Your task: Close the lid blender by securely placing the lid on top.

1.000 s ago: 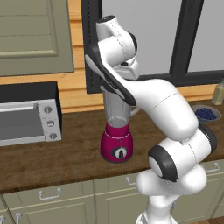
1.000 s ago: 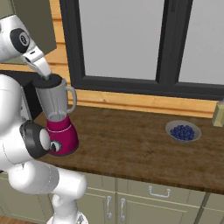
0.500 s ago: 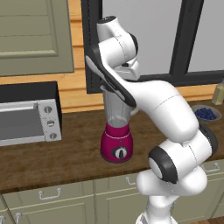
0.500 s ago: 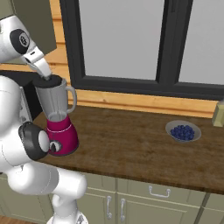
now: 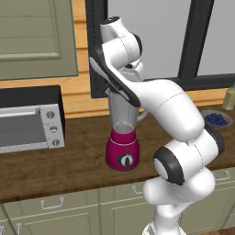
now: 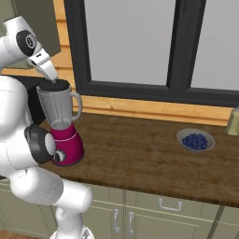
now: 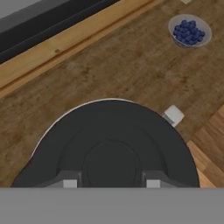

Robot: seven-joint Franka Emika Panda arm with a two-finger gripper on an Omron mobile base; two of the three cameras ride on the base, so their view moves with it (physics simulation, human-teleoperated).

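The wooden tabletop (image 6: 140,158) carries the silver toaster oven (image 5: 27,121) at its left end, the blender (image 6: 63,123) with its magenta base and clear jar in the middle, and a shallow bowl of blue berries (image 6: 195,140) well apart to the right. The pincer (image 7: 109,183) hangs straight above the jar's mouth, and in the hand view the black lid (image 7: 109,148) lies directly under it, its raised centre knob between the two fingertips (image 7: 68,183), which stand either side of the knob. Whether they press on it I cannot tell, nor whether the lid is fully seated on the rim.
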